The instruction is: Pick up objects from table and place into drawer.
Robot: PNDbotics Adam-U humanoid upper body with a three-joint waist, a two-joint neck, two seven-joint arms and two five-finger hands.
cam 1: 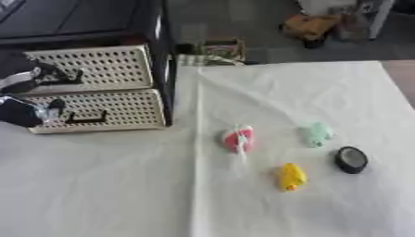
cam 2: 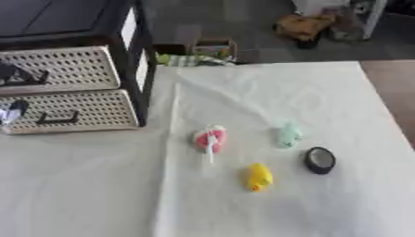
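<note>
Four small things lie on the white cloth: a red and pink thing with a white stick, a pale green lump, a yellow toy and a black round thing. At the back left stands a black-framed drawer unit with two cream perforated fronts, the upper drawer and the lower drawer, each with a black handle. My left hand is at the left edge, just left of the lower drawer's handle and partly cut off by the view's edge. My right hand does not show.
The white cloth covers the table, with a crease running front to back. The table's right edge shows bare wood. Beyond the far edge, boxes and clutter sit on the floor.
</note>
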